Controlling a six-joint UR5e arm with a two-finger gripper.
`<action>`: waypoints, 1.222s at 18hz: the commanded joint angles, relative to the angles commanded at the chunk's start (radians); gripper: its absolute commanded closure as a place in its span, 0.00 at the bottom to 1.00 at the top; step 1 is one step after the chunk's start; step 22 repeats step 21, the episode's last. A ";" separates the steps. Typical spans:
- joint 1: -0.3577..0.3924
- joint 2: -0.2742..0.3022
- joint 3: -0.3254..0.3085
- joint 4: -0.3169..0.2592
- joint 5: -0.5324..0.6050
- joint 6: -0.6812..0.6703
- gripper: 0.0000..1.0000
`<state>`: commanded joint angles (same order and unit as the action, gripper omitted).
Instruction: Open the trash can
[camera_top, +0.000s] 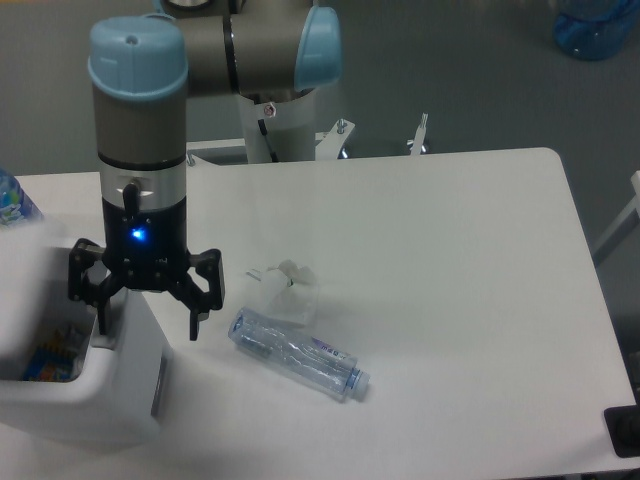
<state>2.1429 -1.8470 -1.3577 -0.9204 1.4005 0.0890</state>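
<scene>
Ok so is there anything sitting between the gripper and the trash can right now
Nothing visible does. The gripper is open, and its one finger is already down at the grey button strip on the trash can. The plastic bottle and crumpled tissue lie off to the side on the table.

No text can be read here. The clear bottle lying in the lower middle of the frame has a label with purple and blue print, but it is too small and blurred. The bottle at the left edge shows only blue colour.
</scene>
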 joint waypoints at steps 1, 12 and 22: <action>0.020 0.003 0.006 0.000 0.000 0.002 0.00; 0.147 0.021 0.022 -0.014 0.041 0.112 0.00; 0.206 0.052 -0.004 -0.138 0.123 0.431 0.00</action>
